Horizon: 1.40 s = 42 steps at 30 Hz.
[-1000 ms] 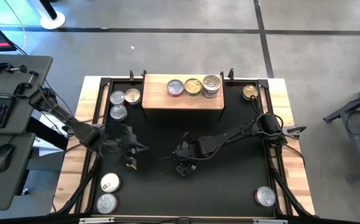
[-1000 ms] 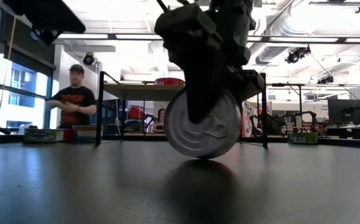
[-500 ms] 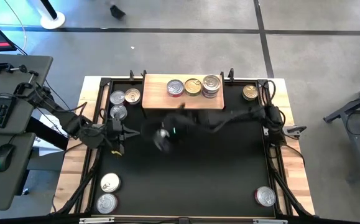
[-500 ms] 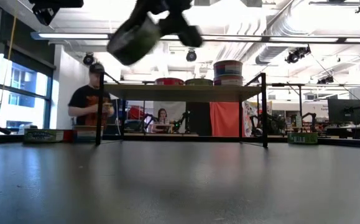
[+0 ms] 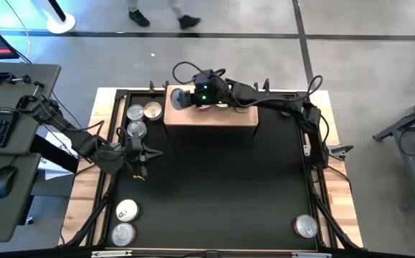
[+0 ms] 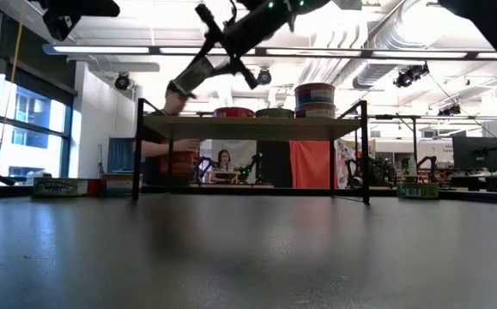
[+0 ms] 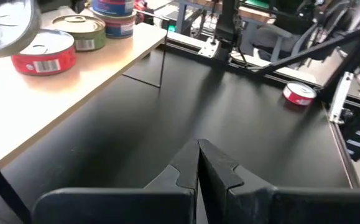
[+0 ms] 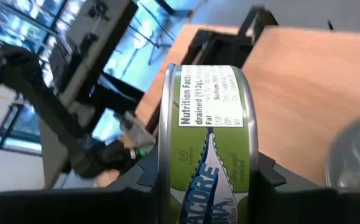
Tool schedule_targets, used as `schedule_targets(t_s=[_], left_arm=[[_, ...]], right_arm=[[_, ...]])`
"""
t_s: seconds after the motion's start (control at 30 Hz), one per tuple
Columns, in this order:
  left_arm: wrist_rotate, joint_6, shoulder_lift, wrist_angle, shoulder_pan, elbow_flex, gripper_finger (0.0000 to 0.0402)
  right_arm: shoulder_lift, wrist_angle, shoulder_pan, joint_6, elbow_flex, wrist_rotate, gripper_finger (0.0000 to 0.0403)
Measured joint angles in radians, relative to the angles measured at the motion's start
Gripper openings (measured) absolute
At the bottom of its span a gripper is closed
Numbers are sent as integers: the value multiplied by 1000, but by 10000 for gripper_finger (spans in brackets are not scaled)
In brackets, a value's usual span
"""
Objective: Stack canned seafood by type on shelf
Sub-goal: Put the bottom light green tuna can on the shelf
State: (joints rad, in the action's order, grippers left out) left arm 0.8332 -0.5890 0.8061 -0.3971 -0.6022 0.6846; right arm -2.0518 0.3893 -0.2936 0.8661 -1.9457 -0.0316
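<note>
My right gripper is shut on a green-labelled can above the left end of the wooden shelf. In the low view the can hangs just over the shelf top. On the shelf stand a red can, a gold-lidded can and a stack of two. My left gripper waits, shut, over the mat's left side; its fingers meet with nothing between them. My right gripper pinches the can between its two fingers, one on each flat face. The can is held tilted with its labelled side wall toward the wrist camera. The fingers slant down from the table's right. The can is lifted clear of the shelf.
Three cans lie on the black mat left of the shelf, two at the front left, one at the front right. The shelf's thin black legs stand on the mat. A person stands beyond the table.
My right gripper has lifted the can off the mat's middle, where it stood on edge, and carried it up and toward the far left, to above the shelf's left end, tipping toward level as it went. My left gripper has drawn back a little toward the table's left edge.
</note>
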Motion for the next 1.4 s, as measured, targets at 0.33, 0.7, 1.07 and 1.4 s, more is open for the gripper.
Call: schedule_targets(t_s=[0.33,0.7,1.07,1.4], left_arm=[[42,-75,15,7,0,0,0],[45,-116,15,7,0,0,0],[27,-133,15,6,0,0,0],[15,-134,15,4,0,0,0]], right_arm=[[-48,-59,-7,76,0,33,115],[-47,-22,-7,121,0,86,139],[-47,-21,12,119,0,190,149],[-76,-30,33,179,3,265,150]])
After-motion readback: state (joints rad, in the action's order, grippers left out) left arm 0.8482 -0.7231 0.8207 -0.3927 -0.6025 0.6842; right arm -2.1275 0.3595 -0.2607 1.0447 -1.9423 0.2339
